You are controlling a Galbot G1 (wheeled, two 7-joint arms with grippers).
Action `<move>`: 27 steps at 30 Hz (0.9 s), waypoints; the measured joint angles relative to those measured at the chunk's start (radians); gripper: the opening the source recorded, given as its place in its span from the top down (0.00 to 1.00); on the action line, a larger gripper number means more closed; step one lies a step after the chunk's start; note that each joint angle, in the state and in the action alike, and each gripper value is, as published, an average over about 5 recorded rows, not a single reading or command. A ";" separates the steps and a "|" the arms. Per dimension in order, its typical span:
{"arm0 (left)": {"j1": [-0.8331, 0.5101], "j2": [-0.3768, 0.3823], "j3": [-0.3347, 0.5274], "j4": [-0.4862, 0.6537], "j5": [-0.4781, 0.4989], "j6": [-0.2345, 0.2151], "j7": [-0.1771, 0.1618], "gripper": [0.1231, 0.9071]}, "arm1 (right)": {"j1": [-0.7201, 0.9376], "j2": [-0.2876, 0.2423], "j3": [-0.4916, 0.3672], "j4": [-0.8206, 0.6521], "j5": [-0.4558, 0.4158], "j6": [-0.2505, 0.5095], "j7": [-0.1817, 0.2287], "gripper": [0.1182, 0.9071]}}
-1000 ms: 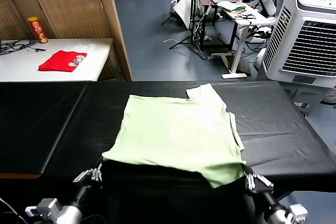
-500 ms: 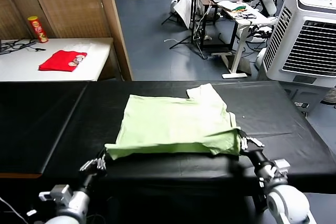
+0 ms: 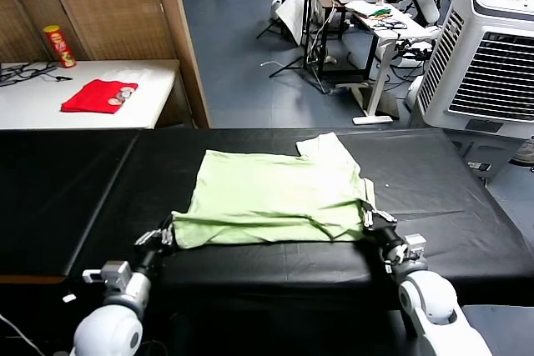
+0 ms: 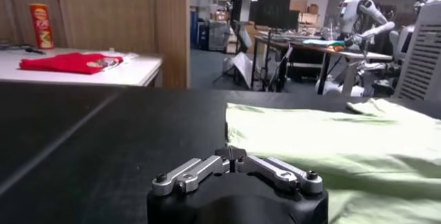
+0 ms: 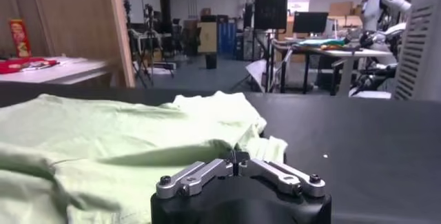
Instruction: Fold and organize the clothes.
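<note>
The clothes are one pale green shirt (image 3: 275, 193) lying flat on the black table (image 3: 75, 189), with its near part held up in a thick fold along the front. A sleeve sticks out at the far right corner. My left gripper (image 3: 165, 233) is above the table at the fold's near left corner, shut on the fabric. In the left wrist view the left gripper (image 4: 234, 152) has its tips together at the edge of the shirt (image 4: 331, 149). My right gripper (image 3: 368, 216) is at the near right corner. In the right wrist view the right gripper (image 5: 238, 156) is closed against the shirt (image 5: 103, 143).
Behind the black table, at the left, a white table (image 3: 158, 81) holds a red garment (image 3: 98, 96) and a chips can (image 3: 58, 46). A wooden screen (image 3: 117, 6) stands behind it. A white air cooler (image 3: 492, 56) stands at the back right.
Both grippers moved away from me, carrying the shirt's hanging hem up over the table's front edge. That part is now held up above the table.
</note>
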 joint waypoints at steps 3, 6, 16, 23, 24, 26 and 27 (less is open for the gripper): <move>-0.009 0.003 0.002 0.007 0.007 0.006 0.001 0.91 | -0.017 -0.009 0.010 0.029 -0.001 -0.028 0.000 0.63; -0.010 0.006 0.002 0.011 0.014 0.012 0.001 0.73 | -0.051 -0.017 0.028 0.082 -0.002 -0.059 0.001 0.41; 0.041 0.008 -0.006 -0.018 -0.034 0.043 0.019 0.16 | -0.234 -0.012 0.093 0.245 -0.033 -0.064 -0.007 0.14; 0.085 0.001 -0.006 -0.035 -0.077 0.060 0.041 0.14 | -0.290 0.004 0.099 0.257 -0.040 -0.055 -0.014 0.19; 0.088 0.002 -0.006 -0.032 -0.079 0.060 0.043 0.14 | -0.292 0.005 0.099 0.257 -0.041 -0.055 -0.015 0.22; 0.092 0.002 -0.008 -0.027 -0.088 0.060 0.048 0.14 | -0.297 0.006 0.100 0.257 -0.041 -0.054 -0.016 0.27; 0.093 0.003 -0.009 -0.025 -0.093 0.060 0.051 0.14 | -0.298 0.006 0.100 0.257 -0.042 -0.054 -0.017 0.29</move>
